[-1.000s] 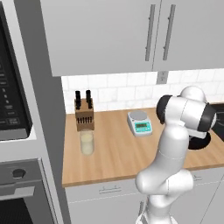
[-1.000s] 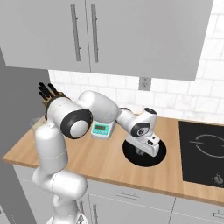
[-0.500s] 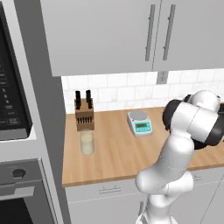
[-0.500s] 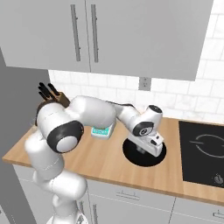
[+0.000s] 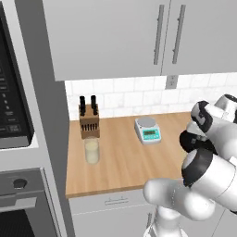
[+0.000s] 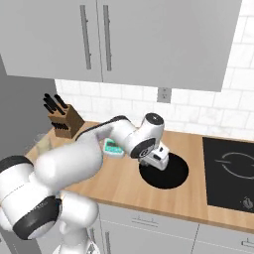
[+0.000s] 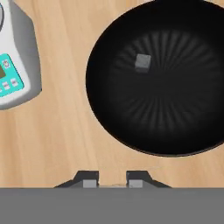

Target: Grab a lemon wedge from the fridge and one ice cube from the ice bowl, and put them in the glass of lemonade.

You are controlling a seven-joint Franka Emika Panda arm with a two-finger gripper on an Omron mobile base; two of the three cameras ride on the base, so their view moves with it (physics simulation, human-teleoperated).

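In the ice bowl, folks, one small grey ice cube lies alone on the dark inner slope, apart from the rim, resting where the curve cradles it. The bowl sits toward the front edge of the counter, between the kitchen scale and the black cooktop, low and wide so a reach from above is easy.

And there's the end effector, hanging over the near rim of that bowl and pointing straight down at the counter! Its fingertips are drawn almost together. There's a faint pale trace in the narrow slot between them, but I can't make out whether that's a cube in the grip.

Now look far across: the glass of lemonade stands upright near the counter's left edge, just in front of the knife block in the back left corner, well apart from the bowl. My read? This is the ice leg of the job, and anything lifted here needs a long carry leftward, past the scale, to reach that open glass.
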